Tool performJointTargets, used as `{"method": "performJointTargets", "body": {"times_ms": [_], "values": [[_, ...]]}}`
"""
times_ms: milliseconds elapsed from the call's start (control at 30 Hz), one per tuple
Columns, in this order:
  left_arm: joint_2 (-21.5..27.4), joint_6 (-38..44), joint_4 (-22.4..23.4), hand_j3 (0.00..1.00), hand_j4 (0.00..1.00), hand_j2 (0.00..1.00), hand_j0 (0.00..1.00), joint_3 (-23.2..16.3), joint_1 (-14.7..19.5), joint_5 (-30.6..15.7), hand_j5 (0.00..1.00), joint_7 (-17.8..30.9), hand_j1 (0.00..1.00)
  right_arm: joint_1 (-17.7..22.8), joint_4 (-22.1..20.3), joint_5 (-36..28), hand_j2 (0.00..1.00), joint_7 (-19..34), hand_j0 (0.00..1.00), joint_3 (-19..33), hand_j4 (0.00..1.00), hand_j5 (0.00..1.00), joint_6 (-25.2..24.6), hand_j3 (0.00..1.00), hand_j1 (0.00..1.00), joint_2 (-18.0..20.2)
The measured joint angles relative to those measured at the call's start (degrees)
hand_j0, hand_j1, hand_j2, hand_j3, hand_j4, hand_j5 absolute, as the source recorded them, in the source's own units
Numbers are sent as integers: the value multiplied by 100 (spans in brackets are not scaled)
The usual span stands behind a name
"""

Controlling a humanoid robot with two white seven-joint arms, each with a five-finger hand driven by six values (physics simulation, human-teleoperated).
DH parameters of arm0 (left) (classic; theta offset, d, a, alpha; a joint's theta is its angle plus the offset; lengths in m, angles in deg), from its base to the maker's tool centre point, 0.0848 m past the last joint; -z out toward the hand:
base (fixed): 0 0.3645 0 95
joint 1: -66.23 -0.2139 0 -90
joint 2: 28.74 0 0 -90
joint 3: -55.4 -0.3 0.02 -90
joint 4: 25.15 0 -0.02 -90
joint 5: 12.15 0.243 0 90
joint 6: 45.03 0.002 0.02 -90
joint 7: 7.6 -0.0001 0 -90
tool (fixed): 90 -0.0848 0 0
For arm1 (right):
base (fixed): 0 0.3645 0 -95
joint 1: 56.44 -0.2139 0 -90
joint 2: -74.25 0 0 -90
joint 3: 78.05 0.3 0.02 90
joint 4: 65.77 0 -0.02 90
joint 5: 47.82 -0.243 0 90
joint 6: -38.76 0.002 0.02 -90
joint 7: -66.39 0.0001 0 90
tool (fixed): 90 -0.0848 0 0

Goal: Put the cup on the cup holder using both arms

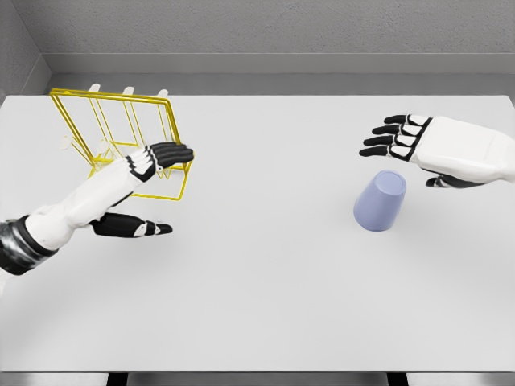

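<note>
Two white arms reach over a pale grey bench (257,305) that fills most of the head view. Its surface is plain and matte, with soft shadows under the things on it. Behind its far edge runs a grey floor strip and a rough grey wall, and a second wall closes in at the far left corner. Along the near edge, dark supports show just below the benchtop.

A lavender cup (380,201) stands upside down right of the middle of the bench, tilted a little, its closed base facing up. The right robot hand (414,145) hovers just beyond it toward the right edge, fingers open side by side and pointing left, holding nothing and not touching the cup.

A yellow wire cup holder (121,137) sits near the far left corner, leaning, with white-tipped pegs rising from its frame. The left robot hand (149,173) lies over the holder's near right side, fingers stretched flat toward the right and thumb spread out below toward the near edge. Whether it touches the wire cannot be told. Cup and holder are well apart.
</note>
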Motion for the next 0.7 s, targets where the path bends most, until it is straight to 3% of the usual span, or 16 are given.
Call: {"method": "performJointTargets", "body": {"times_ms": [200,267,433,600,700], "values": [[-15,0,55,100,100,100,100,-22,-62,25,100,-1,100,-62,9,-82,100,-34,100,-11,100,100,0,100,100,59],[-22,0,57,100,100,100,100,-9,-61,7,100,-1,100,-299,39,-170,99,43,99,-8,99,99,-2,99,99,78],[-99,1,36,100,100,100,100,86,-61,-30,100,-2,100,-879,182,-209,99,1542,99,-35,99,99,1,99,99,-150],[-236,1,62,100,100,100,100,112,-88,-37,100,-3,100,-1151,580,276,98,1972,98,-334,98,98,5,98,98,-621],[-323,1,260,100,100,100,100,-158,-141,-129,100,-8,100,-1151,653,617,98,2035,98,-506,98,98,6,98,98,-858]]}}
